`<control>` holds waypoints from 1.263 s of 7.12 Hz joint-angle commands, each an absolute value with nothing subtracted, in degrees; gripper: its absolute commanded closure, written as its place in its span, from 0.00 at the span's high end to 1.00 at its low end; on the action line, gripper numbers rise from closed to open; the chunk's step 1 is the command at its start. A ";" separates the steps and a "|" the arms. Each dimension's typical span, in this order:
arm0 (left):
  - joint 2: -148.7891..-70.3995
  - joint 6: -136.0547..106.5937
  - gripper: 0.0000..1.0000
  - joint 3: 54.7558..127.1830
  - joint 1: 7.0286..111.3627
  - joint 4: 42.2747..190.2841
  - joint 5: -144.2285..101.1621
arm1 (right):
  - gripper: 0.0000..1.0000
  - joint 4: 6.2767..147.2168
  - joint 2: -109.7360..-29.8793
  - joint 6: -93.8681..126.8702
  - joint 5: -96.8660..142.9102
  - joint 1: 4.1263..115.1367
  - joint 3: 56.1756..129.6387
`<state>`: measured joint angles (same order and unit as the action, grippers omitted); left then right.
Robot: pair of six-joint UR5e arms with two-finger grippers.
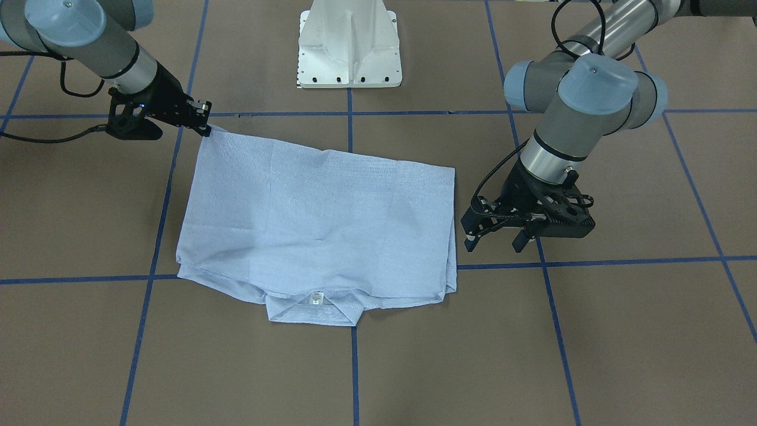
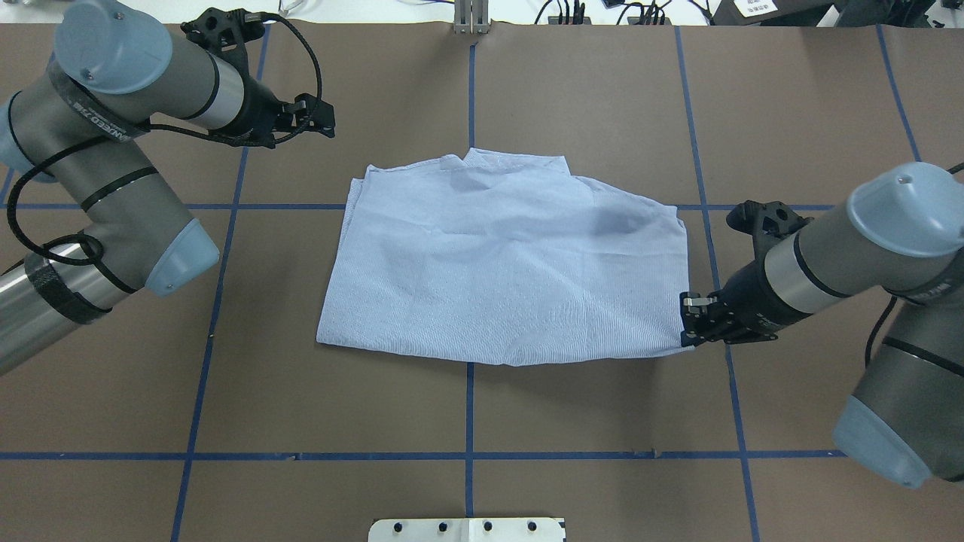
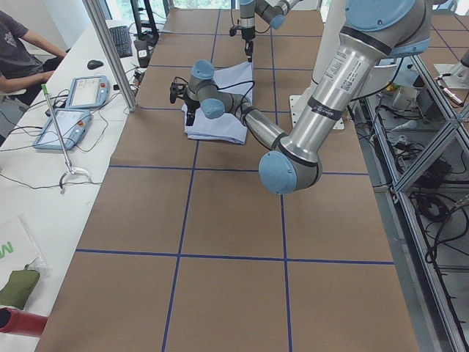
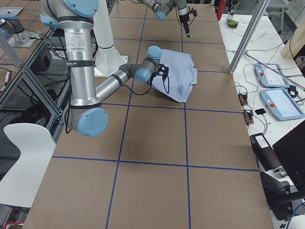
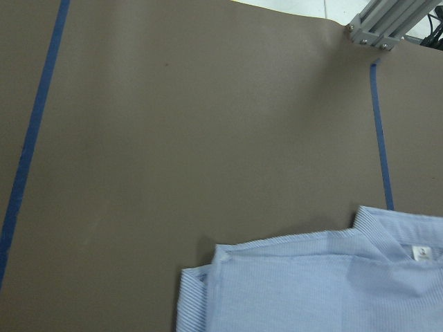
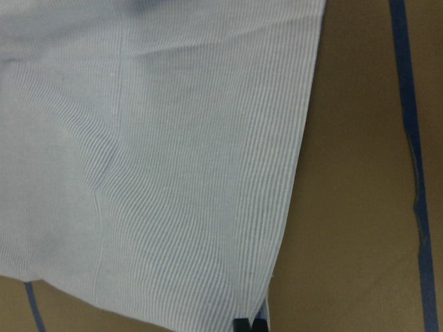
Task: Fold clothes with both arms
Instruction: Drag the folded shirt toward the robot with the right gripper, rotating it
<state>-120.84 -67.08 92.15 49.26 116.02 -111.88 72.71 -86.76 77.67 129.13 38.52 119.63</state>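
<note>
Black and two-fingered, the right gripper is pinched closed on a corner of the light blue striped shirt, on the side toward the white base. The left gripper hangs just beside the opposite edge, jaws spread wide and empty. The shirt lies folded mid-worktop, with its collar and white tag pointing away from the robot.

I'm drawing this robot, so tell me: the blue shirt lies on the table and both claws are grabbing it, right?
Not quite. Only the right claw is grabbing the shirt, pinching one corner. The left claw hangs open beside the shirt and holds nothing. The front-facing view shows this. The shirt does lie on the table.
</note>
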 commanded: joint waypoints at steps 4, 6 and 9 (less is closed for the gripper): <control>-120.59 -68.02 0.99 93.25 49.31 116.10 -111.80 | 0.00 72.86 -94.92 83.74 136.49 21.92 128.49; -120.50 -68.11 0.99 93.78 49.31 116.10 -111.71 | 0.98 72.77 -96.59 85.50 136.14 20.04 128.41; -116.64 -68.03 1.00 98.85 45.38 116.63 -112.15 | 1.00 72.60 -89.42 86.57 132.12 29.13 125.44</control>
<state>-118.15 -68.00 96.30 47.86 116.50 -111.98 72.73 -92.90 86.41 133.95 24.58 126.91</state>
